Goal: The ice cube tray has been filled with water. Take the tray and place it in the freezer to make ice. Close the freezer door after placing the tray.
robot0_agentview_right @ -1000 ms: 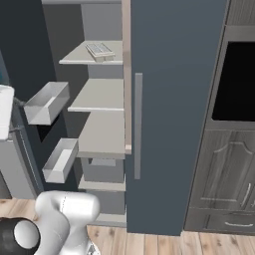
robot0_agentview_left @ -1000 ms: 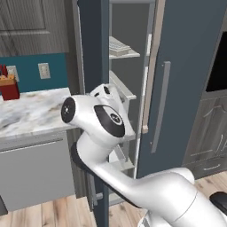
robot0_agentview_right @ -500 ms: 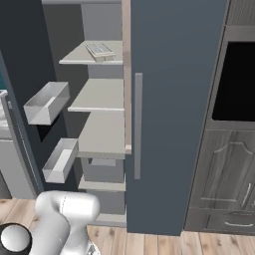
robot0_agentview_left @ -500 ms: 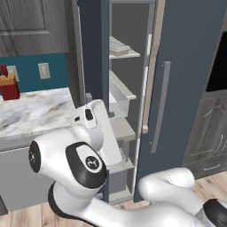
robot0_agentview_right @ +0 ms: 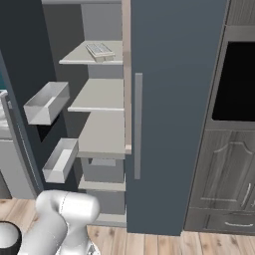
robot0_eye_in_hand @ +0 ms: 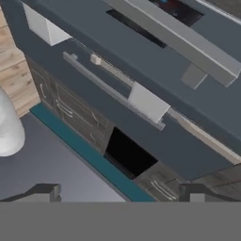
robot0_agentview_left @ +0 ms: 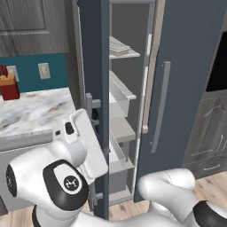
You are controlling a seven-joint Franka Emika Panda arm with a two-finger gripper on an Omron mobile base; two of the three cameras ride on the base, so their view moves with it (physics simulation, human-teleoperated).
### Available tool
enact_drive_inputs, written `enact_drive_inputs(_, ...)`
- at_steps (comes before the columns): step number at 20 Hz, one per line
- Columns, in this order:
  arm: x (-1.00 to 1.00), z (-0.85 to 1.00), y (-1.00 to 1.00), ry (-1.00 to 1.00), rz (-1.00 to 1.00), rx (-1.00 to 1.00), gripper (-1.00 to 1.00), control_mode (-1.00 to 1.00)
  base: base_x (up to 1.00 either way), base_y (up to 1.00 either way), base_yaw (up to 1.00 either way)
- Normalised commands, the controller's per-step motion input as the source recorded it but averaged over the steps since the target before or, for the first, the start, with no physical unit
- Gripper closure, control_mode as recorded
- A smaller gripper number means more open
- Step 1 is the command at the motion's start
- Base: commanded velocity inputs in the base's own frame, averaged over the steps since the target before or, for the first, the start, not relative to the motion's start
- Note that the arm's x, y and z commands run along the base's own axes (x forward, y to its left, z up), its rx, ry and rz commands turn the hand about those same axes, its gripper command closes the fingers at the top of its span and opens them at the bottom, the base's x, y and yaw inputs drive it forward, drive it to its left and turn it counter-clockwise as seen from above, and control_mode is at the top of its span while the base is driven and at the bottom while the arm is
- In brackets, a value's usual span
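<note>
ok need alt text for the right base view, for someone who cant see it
An open freezer with white shelves, an ice cube tray lying on its top shelf. The freezer door stands swung open at the left, carrying two white bins; the fridge's other slate-blue door is shut, and the robot's white arm rises at the lower left.

**Slate blue, white and grey**

The freezer door (robot0_agentview_left: 94,66) is slate blue, its handle (robot0_eye_in_hand: 176,35) silver. White shelves (robot0_agentview_right: 102,94) carry a pale grey-white ice cube tray (robot0_agentview_right: 99,50) (gridded). The counter (robot0_agentview_left: 35,111) is grey-veined white marble against a teal wall (robot0_agentview_left: 48,71); cabinets (robot0_agentview_right: 224,169) are grey wood.
</note>
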Motion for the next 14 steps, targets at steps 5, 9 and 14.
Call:
enact_drive_inputs(5,0.16,-0.23,0.43,0.00,0.00,-0.06,-1.00,-1.00,0.00,0.00,0.00)
enact_drive_inputs(9,0.21,-0.24,0.41,0.00,0.00,-0.06,-1.00,-1.00,0.00,0.00,0.00)
enact_drive_inputs(14,0.30,-0.23,0.29,0.00,0.00,-0.06,-1.00,-1.00,0.00,0.00,0.00)
